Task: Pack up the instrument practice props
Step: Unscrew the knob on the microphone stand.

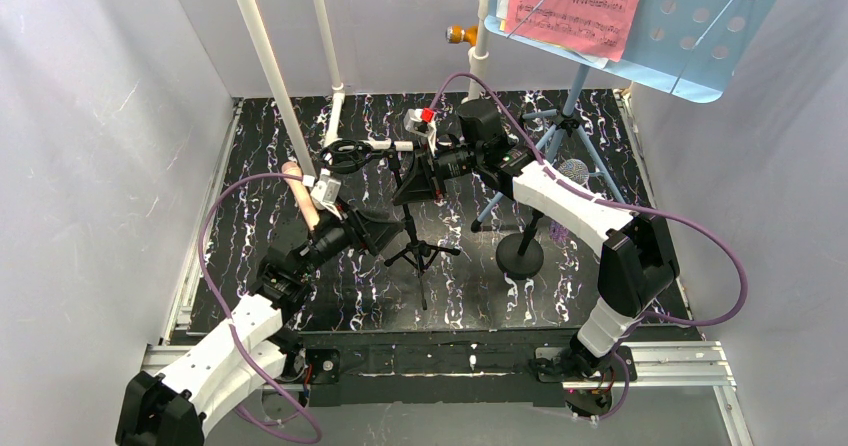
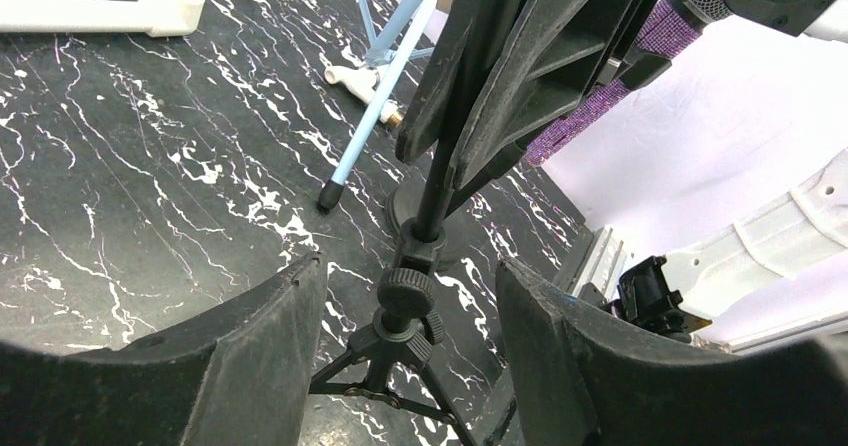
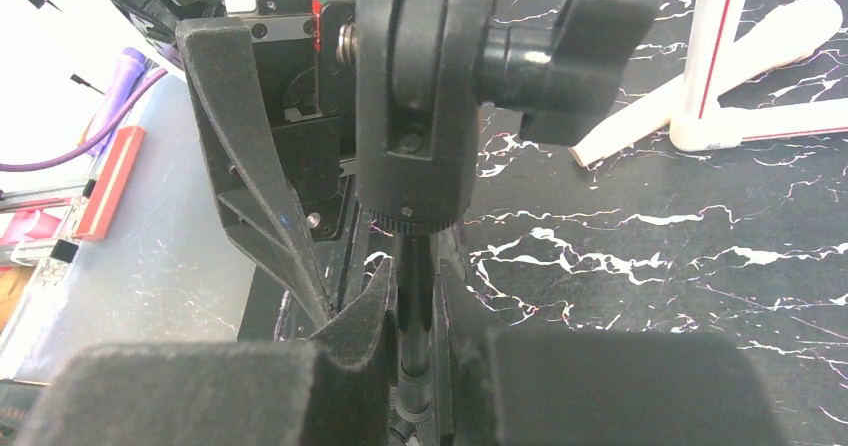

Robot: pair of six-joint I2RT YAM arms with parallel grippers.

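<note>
A black tripod mic mount (image 1: 418,253) stands mid-table. My left gripper (image 1: 372,230) straddles its lower stem just above the leg hub (image 2: 404,301); the jaws stand open, a gap on each side. My right gripper (image 1: 425,178) is shut on the same mount's upper pole (image 3: 413,266), under the clamp head (image 3: 420,96). A pink microphone (image 1: 303,198) lies left of the left arm. The glittery purple microphone (image 1: 571,174) sits in the round-base mount (image 1: 520,256). The light-blue music rack (image 1: 705,31) holds a pink sheet-music page (image 1: 575,1) at back right.
The white pipe frame (image 1: 265,66) rises at back left, its foot (image 2: 100,11) on the black marbled tabletop. The rack's blue tripod legs (image 1: 545,156) spread behind the right arm. Grey walls close in on both sides.
</note>
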